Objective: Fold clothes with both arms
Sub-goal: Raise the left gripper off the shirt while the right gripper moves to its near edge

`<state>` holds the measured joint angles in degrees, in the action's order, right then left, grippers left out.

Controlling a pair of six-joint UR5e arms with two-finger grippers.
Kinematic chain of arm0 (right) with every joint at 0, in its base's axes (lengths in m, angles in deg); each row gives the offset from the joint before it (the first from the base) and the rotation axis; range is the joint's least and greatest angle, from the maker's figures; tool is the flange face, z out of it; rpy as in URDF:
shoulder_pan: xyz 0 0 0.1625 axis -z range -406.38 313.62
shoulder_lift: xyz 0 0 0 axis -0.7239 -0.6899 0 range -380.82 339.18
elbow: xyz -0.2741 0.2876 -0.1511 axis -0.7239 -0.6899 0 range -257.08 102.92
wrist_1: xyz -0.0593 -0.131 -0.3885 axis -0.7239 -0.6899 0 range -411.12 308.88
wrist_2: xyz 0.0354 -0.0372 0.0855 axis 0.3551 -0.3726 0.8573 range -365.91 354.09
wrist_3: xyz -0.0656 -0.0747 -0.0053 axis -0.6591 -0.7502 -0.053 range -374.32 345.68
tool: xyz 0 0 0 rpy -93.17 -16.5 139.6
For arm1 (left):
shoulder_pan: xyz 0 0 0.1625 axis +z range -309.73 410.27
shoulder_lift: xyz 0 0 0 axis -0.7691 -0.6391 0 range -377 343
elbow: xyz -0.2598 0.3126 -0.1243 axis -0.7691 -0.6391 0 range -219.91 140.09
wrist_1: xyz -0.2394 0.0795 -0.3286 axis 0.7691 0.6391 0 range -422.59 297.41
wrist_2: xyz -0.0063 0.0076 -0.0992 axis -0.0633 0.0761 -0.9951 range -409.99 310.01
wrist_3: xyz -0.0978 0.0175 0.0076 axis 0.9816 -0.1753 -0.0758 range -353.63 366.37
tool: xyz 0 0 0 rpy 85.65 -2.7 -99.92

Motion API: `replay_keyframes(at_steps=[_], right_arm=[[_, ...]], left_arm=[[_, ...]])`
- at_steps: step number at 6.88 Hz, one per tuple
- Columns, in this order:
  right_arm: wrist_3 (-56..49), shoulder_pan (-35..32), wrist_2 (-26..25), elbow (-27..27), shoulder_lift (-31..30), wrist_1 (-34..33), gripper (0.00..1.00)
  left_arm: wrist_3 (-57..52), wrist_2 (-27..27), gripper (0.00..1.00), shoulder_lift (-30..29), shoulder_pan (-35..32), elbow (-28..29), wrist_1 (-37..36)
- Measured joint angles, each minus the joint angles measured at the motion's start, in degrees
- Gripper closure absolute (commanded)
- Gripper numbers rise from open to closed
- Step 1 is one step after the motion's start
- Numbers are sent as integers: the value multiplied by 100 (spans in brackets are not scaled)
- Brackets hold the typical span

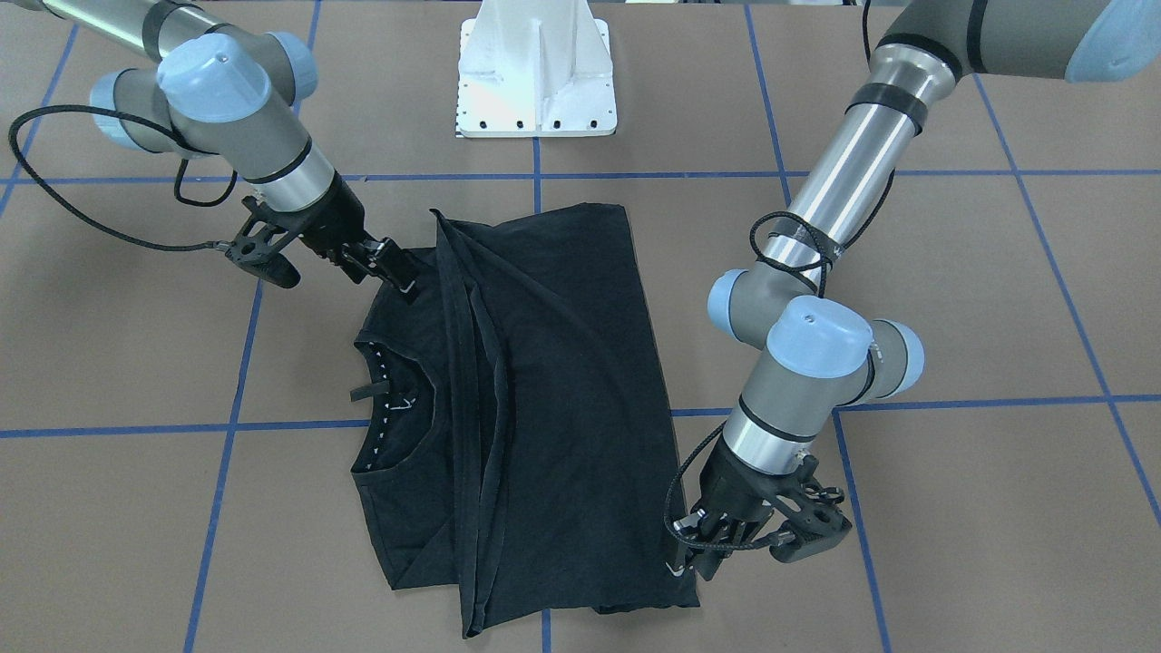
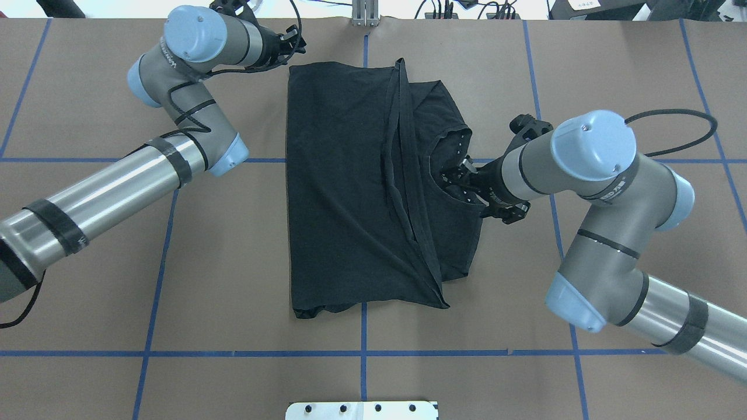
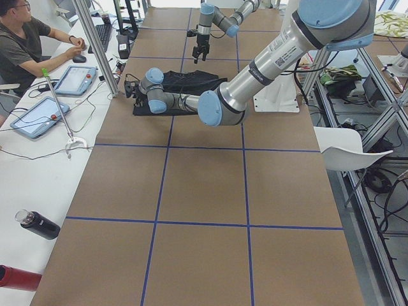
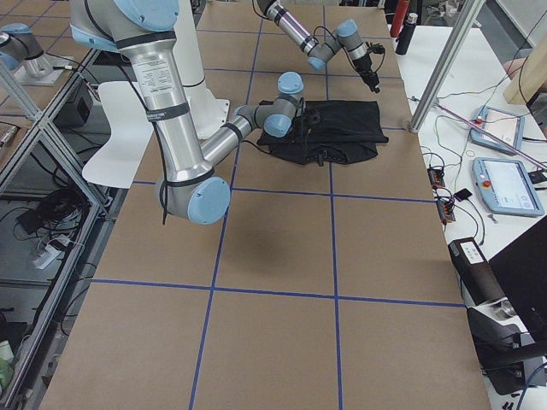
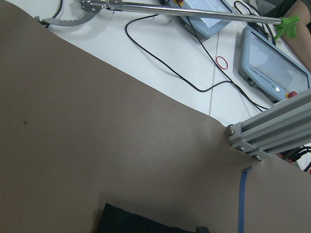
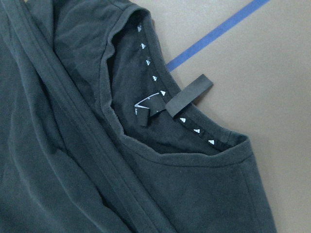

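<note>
We saw the left arm [image 2: 111, 186] and right arm [image 2: 607, 245] as grey joints and shiny silver tubes, with light-blue caps [image 2: 198, 32], black tape bands [image 2: 55, 227], looping black cables [image 2: 680, 110], white lettering [image 2: 165, 58] on the wrists, and a white, screw-studded base [image 1: 535, 82].

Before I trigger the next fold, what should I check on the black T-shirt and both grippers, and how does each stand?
1. Black short-sleeved cotton T-shirt lying smooth on the brown table: not ok, a bunched ridge runs across its middle.
2. Left gripper by the shirt's far corner: ok.
3. Right gripper over the round collar end: ok.
4. Either gripper's hold on cloth: none.
5. Left wrist's black cable loop clear of the shirt: cannot tell, it hangs at the edge.
</note>
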<state>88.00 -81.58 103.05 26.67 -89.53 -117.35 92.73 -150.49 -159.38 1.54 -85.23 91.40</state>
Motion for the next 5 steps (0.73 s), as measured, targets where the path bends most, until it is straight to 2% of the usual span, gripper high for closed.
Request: replay_keyframes(at_steps=[1,3,5], right_arm=[[-35,292,-310,-4,86,-18,1],[-620,713,-595,2,172,-84,24],[-2026,948,-641,50,186,-258,41]], left_arm=[[-22,-91,14,483,-14,-654,-36],[-30,-452,14,1185,-34,-1724,-380],[-32,-646,14,1759,-51,-2514,-643]])
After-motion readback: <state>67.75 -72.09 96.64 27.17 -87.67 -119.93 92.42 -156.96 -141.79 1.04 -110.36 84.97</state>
